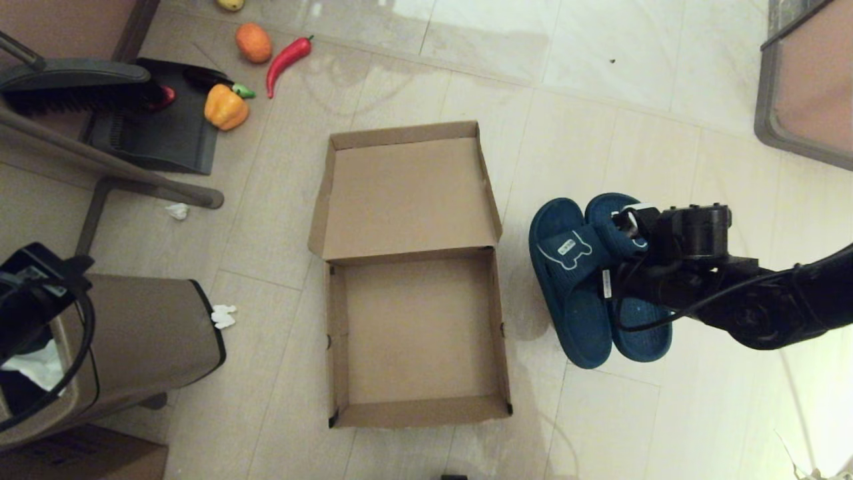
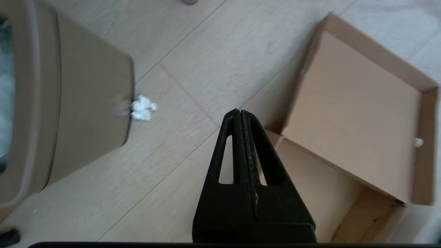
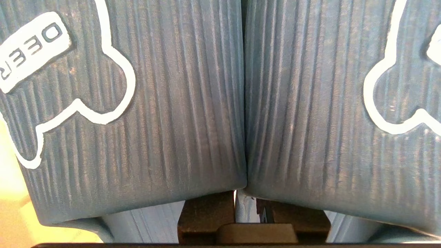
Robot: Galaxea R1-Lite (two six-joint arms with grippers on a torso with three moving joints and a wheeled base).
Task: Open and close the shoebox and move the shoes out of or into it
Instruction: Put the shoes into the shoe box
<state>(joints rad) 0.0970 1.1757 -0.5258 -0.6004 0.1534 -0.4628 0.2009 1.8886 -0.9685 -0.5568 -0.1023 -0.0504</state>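
The shoebox (image 1: 336, 347) lies open and empty in the middle of the floor, its lid (image 1: 406, 193) folded flat on the far side; the left wrist view also catches the lid (image 2: 355, 113). Both teal shoes (image 1: 566, 260) hang side by side from my right gripper, to the right of the box. My right gripper (image 1: 616, 250) reaches in over their straps. In the right wrist view the two straps (image 3: 155, 103) press together, and the right gripper (image 3: 246, 203) is shut on their inner edges. My left gripper (image 2: 240, 113) is shut and empty, parked at the left near the bin.
A brown trash bin (image 1: 146, 333) stands left of the box, with white paper scraps (image 1: 223, 317) beside it. A dustpan (image 1: 160, 127), brush and toy vegetables (image 1: 226, 107) lie at the far left. A grey-framed surface (image 1: 806, 87) fills the far right corner.
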